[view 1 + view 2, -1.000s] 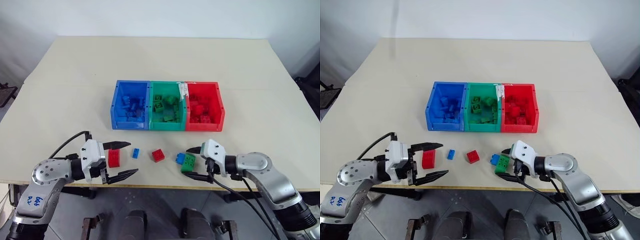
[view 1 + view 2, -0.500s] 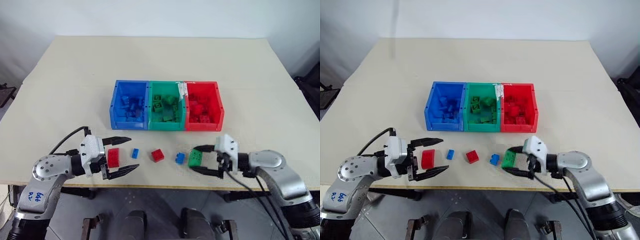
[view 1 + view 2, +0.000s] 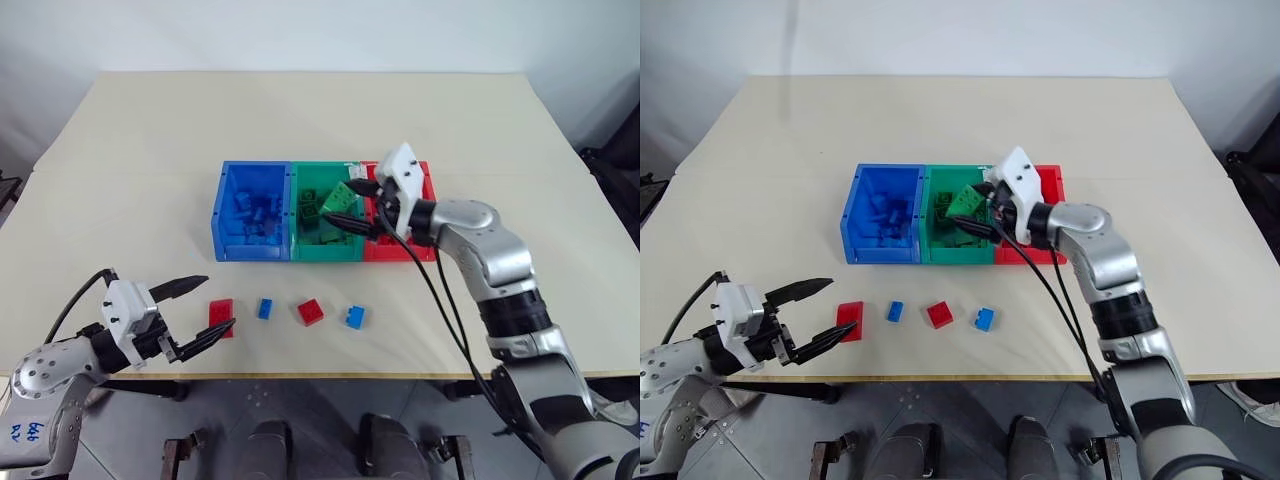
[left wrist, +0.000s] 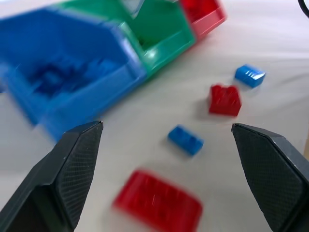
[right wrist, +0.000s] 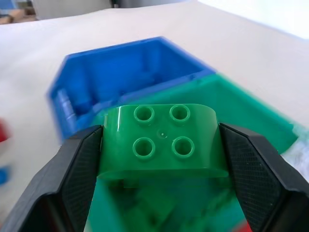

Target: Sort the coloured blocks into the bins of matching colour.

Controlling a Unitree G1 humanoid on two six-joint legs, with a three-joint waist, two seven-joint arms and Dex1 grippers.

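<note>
The right gripper [image 3: 978, 206] pinches a green studded plastic brick [image 3: 964, 201] above the green plastic bin [image 3: 936, 212]. A second ago that brick sat low near the table's front edge. The left gripper [image 3: 196, 306] is spread wide by the flat red plastic brick [image 3: 220, 313].

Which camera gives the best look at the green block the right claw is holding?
The right wrist view: the green block sits large between the right claw's fingers, its four studs plain, over the green bin. Both eye views show it small and tilted above that bin. The left wrist view doesn't help.
</note>
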